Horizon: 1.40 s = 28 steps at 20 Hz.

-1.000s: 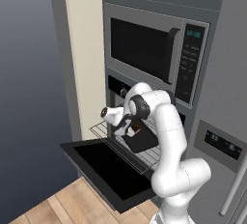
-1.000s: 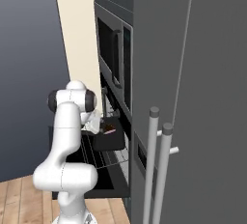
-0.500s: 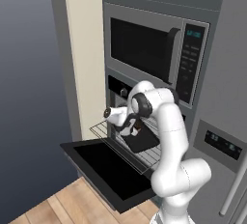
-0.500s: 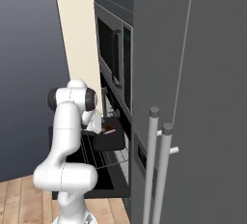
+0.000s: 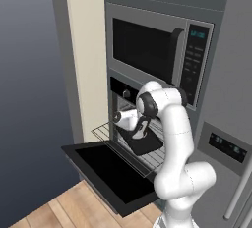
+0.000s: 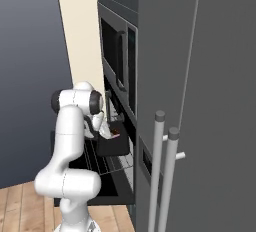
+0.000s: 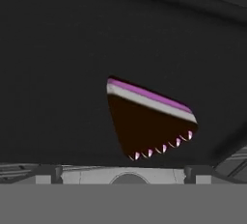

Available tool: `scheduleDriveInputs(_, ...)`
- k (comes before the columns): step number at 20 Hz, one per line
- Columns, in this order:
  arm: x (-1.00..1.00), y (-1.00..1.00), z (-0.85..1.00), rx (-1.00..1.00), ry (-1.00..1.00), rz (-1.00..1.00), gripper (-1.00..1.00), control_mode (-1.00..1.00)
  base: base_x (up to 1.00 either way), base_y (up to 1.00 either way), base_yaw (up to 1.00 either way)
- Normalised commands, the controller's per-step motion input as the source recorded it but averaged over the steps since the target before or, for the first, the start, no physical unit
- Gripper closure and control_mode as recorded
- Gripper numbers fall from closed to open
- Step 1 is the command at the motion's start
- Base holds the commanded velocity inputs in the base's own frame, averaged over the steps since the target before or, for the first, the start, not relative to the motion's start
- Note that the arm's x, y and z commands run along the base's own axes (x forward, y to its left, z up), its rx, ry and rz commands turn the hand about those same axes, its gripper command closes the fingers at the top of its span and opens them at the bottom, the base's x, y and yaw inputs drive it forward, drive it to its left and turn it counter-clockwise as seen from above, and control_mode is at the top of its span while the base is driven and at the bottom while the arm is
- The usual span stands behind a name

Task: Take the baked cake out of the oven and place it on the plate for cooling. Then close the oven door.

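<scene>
Facing cake (image 7: 147,121) (close) ahead of end effector (image 5: 139,132)

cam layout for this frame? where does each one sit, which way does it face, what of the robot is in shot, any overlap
Left base view: behind the arm to its left, facing the oven with the oven door dropped open; arm rises at lower right.
Right base view: behind to its right, looking along the cabinet fronts past two refrigerator handles; arm at lower left.
Hand view: on the hand, looking down at the cake slice on a dark tray.
Both base views share the arm, rack and dark tray.

Flat, even rendered light in base views; dim, murky hand view.
</scene>
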Motion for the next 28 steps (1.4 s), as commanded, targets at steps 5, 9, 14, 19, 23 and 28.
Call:
scheduleDriveInputs(5, 0.0, -0.02, -0.13, 0.0, 0.0, 0.15, -1.0, -1.0, 0.0, 0.0, 0.0)
scheduleDriveInputs(9, 0.0, 0.0, -0.1, 0.0, 0.0, 0.15, -1.0, -1.0, 0.0, 0.0, 0.0)
scheduleDriveInputs(14, 0.0, 0.0, 0.0, 0.01, 0.04, 0.17, -1.0, -1.0, 0.0, 0.0, 0.0)
scheduleDriveInputs(19, 0.03, 0.0, 0.0, 0.01, 0.1, 0.15, -1.0, -1.0, 0.0, 0.0, 0.0)
scheduleDriveInputs(23, 0.11, 0.0, 0.0, 0.0, 0.1, 0.11, -1.0, -1.0, 0.0, 0.0, 0.0)
scheduleDriveInputs(28, 0.11, 0.0, 0.0, 0.0, 0.1, 0.09, -1.0, -1.0, 0.0, 0.0, 0.0)
